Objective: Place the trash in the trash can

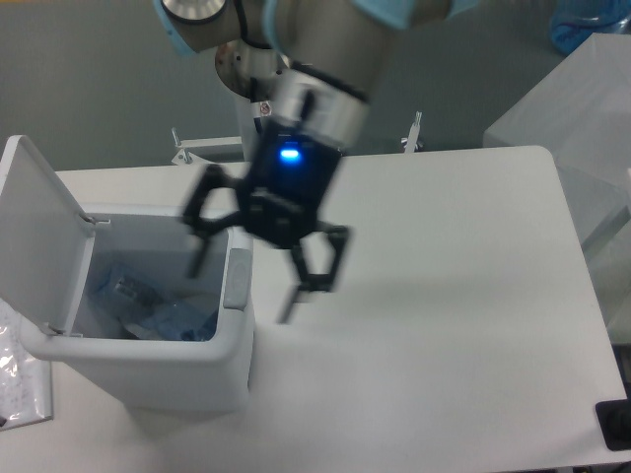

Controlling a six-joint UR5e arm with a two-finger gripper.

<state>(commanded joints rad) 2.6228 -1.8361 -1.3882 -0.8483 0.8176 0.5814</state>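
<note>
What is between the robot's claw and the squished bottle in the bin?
In the camera view, only open air lies between the open gripper's left finger and the bottle.

Motion-blurred gripper (246, 281), indistinct jaws

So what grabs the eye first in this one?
The black pincer with its blue light, blurred and open with nothing in it, above the right rim of the trash can. Next, the can at the table's left, lid up, clear crumpled trash lying inside.
</note>
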